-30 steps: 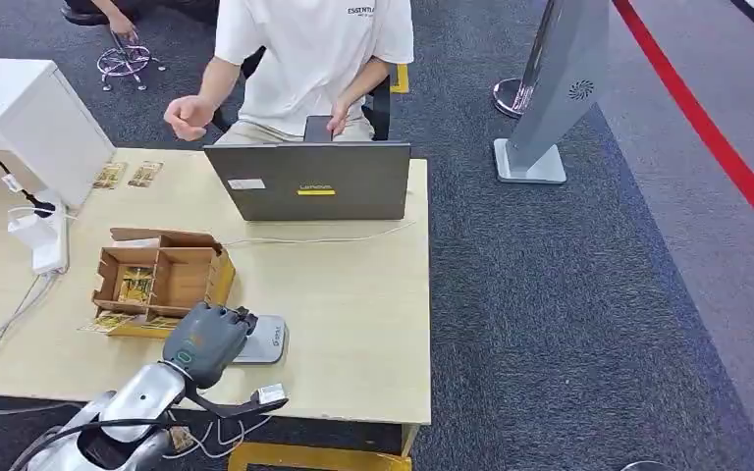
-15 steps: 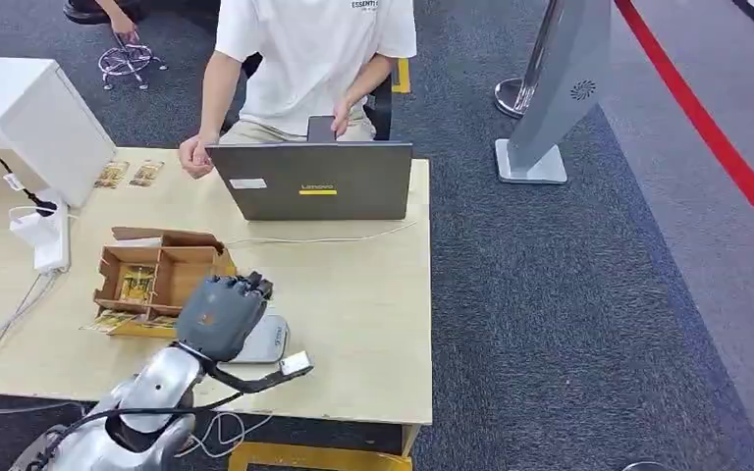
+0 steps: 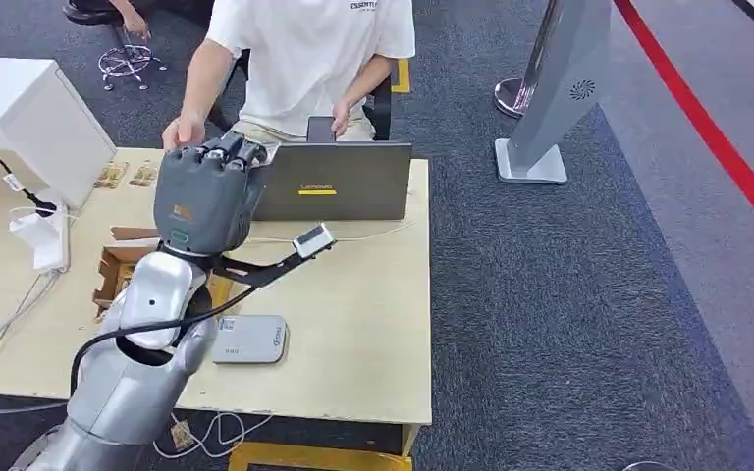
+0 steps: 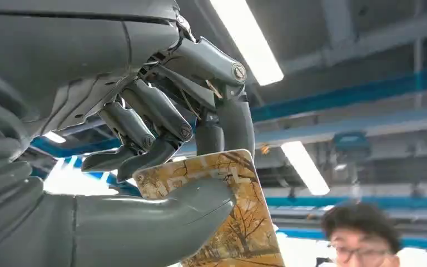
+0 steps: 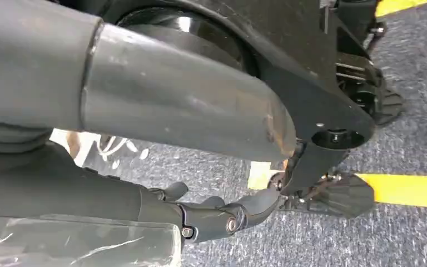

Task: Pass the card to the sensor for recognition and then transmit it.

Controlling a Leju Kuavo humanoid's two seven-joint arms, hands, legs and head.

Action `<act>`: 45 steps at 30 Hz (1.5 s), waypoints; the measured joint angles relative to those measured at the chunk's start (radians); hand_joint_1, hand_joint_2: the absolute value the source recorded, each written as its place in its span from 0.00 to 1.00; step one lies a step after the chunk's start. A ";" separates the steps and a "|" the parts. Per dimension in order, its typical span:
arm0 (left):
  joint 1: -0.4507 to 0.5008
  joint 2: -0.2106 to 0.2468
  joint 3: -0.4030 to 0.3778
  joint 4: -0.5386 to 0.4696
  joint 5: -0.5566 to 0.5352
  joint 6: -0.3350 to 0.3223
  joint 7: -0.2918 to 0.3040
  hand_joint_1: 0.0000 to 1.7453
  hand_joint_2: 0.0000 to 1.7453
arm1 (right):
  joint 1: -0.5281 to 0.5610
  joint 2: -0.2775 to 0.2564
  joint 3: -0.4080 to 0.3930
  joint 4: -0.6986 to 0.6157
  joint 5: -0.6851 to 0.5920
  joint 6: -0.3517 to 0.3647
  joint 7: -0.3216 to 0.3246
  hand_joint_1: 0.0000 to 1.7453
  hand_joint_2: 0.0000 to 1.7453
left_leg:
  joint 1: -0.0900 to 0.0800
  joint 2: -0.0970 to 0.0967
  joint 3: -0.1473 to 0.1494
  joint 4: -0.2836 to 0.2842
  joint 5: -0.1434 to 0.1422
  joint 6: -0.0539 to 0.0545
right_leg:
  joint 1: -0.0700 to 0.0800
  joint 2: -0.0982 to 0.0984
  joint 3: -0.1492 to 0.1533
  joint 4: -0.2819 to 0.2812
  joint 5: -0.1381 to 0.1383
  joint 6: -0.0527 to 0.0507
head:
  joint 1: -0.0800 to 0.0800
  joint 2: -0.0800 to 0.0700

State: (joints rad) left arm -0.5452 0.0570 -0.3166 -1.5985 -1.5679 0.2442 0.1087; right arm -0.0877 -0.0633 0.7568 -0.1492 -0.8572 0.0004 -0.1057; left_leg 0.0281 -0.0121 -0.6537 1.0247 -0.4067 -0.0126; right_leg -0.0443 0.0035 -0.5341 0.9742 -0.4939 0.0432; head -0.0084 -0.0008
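My left hand point(image 3: 201, 201) is raised high over the table, between the cardboard box point(image 3: 116, 270) and the laptop point(image 3: 339, 182), with its back toward the head camera. In the left wrist view the thumb point(image 4: 161, 222) and dark fingers point(image 4: 222, 128) pinch a card point(image 4: 239, 222) printed with a yellow tree picture. The grey sensor pad point(image 3: 248, 340) lies flat on the table below and nearer than the hand, with nothing on it. My right hand point(image 5: 217, 217) hangs beside my body over the carpet, holding nothing.
A person in a white shirt point(image 3: 309, 59) sits behind the laptop, one hand point(image 3: 182, 130) at the table's far edge close to my raised hand. Two cards point(image 3: 126, 175) lie at the back left. A white power strip point(image 3: 44, 235) and cables sit at left.
My left hand has lifted from just above the sensor pad and swung up and away toward the person. The person's hand came down to the table's far edge.
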 joint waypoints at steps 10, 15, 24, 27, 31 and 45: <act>-0.182 -0.042 0.008 0.234 -0.001 -0.068 0.122 1.00 1.00 | -0.012 0.000 0.023 0.000 -0.013 0.001 0.015 0.00 0.00 | 0.000 0.001 0.000 0.000 0.000 0.000 | 0.000 0.002 0.001 0.000 0.001 0.000 | 0.000 0.000; -0.213 -0.051 0.008 0.293 -0.001 -0.068 0.120 1.00 1.00 | -0.015 0.000 0.024 0.000 -0.022 -0.005 0.019 0.00 0.00 | 0.000 0.001 0.000 0.000 0.000 0.000 | 0.000 0.003 0.001 0.000 0.001 0.000 | 0.000 0.000; -0.222 -0.060 0.021 0.384 -0.001 -0.077 0.068 0.00 1.00 | -0.022 0.001 0.026 0.000 -0.041 -0.021 0.028 0.00 0.00 | 0.000 0.000 -0.001 0.000 0.000 0.000 | 0.000 0.002 0.001 0.000 0.001 0.000 | 0.000 0.000; -0.222 -0.067 0.023 0.403 -0.001 -0.063 0.068 0.00 1.00 | -0.025 0.001 0.030 0.000 -0.043 -0.019 0.028 0.00 0.00 | -0.001 0.001 -0.001 0.000 0.000 0.000 | -0.001 0.002 0.001 0.000 0.001 0.000 | 0.000 0.000; -0.214 -0.067 0.024 0.406 -0.001 -0.023 0.041 0.00 1.00 | -0.024 0.001 0.034 0.000 -0.052 -0.018 0.026 0.00 0.00 | -0.001 0.000 -0.001 0.000 0.000 0.000 | 0.000 0.002 0.001 0.000 0.001 0.000 | 0.000 0.000; -0.177 -0.067 0.024 0.370 -0.001 -0.020 0.010 0.00 1.00 | -0.022 0.001 0.040 0.002 -0.064 -0.018 0.023 0.00 0.00 | -0.001 0.001 -0.001 0.000 0.000 0.000 | 0.000 0.002 0.001 0.000 0.001 0.000 | 0.000 0.000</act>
State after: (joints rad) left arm -0.7227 -0.0099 -0.2926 -1.2288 -1.5686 0.2247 0.1182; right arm -0.1098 -0.0622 0.7969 -0.1476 -0.9213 -0.0179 -0.0824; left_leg 0.0274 -0.0115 -0.6548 1.0249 -0.4070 -0.0123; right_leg -0.0447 0.0054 -0.5330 0.9744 -0.4933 0.0432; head -0.0088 -0.0008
